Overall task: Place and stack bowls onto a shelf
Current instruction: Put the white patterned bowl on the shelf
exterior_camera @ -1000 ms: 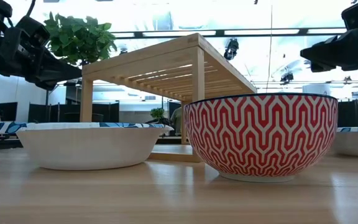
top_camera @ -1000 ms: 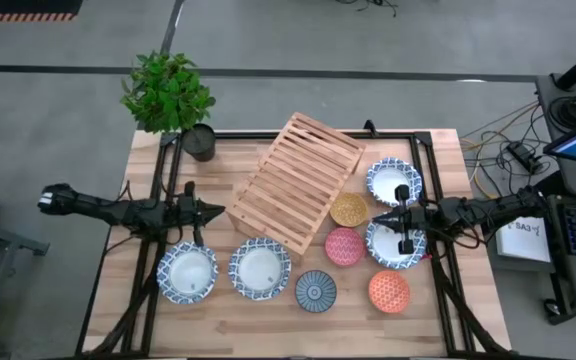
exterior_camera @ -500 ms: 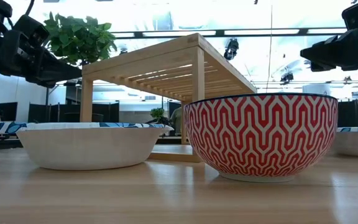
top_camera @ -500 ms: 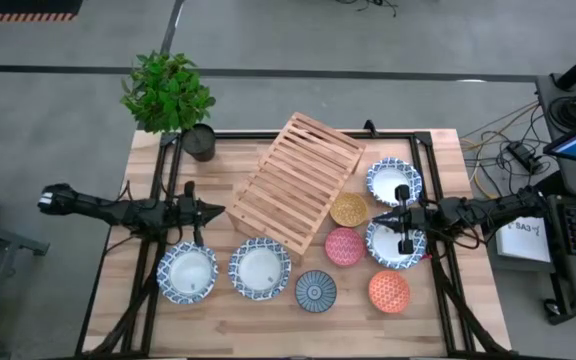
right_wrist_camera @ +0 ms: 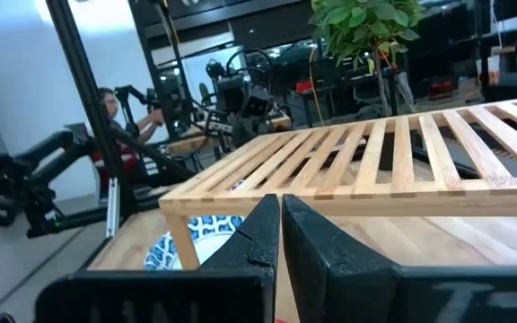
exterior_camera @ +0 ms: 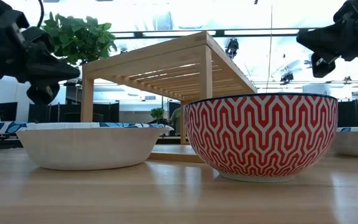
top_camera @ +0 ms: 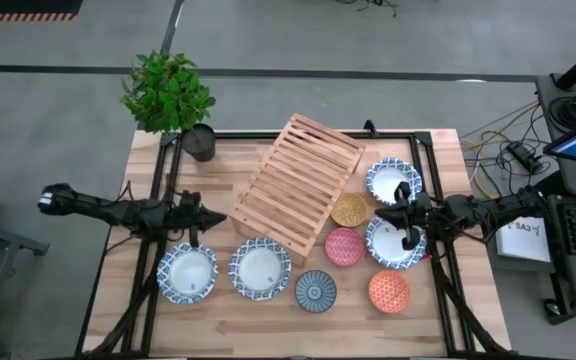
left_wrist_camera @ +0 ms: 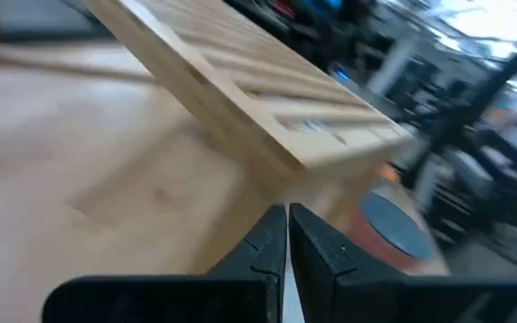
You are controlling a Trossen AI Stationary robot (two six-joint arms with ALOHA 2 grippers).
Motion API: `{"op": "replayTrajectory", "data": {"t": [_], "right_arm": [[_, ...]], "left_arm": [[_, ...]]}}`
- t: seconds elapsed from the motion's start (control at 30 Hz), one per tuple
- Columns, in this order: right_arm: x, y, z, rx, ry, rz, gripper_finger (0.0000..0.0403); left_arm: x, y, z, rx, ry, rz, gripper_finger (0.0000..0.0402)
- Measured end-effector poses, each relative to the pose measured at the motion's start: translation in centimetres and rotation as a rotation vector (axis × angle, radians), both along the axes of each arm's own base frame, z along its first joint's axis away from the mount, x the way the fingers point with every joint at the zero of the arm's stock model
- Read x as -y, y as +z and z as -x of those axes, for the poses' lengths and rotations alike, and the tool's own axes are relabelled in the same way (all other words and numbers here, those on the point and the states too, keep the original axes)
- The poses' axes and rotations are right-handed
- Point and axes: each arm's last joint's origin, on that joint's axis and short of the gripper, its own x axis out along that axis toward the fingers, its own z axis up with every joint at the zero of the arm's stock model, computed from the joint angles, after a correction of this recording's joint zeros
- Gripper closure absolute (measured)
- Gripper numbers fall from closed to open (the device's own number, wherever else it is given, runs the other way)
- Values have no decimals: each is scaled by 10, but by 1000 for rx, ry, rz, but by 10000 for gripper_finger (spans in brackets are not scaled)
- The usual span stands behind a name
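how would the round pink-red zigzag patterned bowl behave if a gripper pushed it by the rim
The pink-red zigzag bowl looks rigid, glazed ceramic, so probably slippery and breakable. Its foot is narrower than its rim, so a push high up might tip it; on the smooth wooden tabletop it would likelier slide.

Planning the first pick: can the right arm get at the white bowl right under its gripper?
Probably yes: the right gripper, fingers shut, hangs above that white bowl, nothing between; it must open first.

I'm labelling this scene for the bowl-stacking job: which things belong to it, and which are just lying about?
Belong to the job:
- wooden shelf
- four white blue-rimmed bowls
- teal bowl
- pink-red bowl
- mustard-yellow bowl
- orange bowl

Lying about:
- potted plant
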Motion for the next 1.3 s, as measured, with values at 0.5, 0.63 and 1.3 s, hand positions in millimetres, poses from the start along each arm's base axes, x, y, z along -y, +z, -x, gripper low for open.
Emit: {"op": "replayTrajectory", "data": {"t": [0.5,0.63,1.3], "right_arm": [[1,1,0,18,-11,-79,394],[1,3,0,33,-15,-107,394],[-6,37,7,125,232,-227,394]], "left_arm": [[9,70,11,189,-358,301,402],[10,98,13,267,-406,155,402],[48,82,-62,-115,-504,219,402]]}}
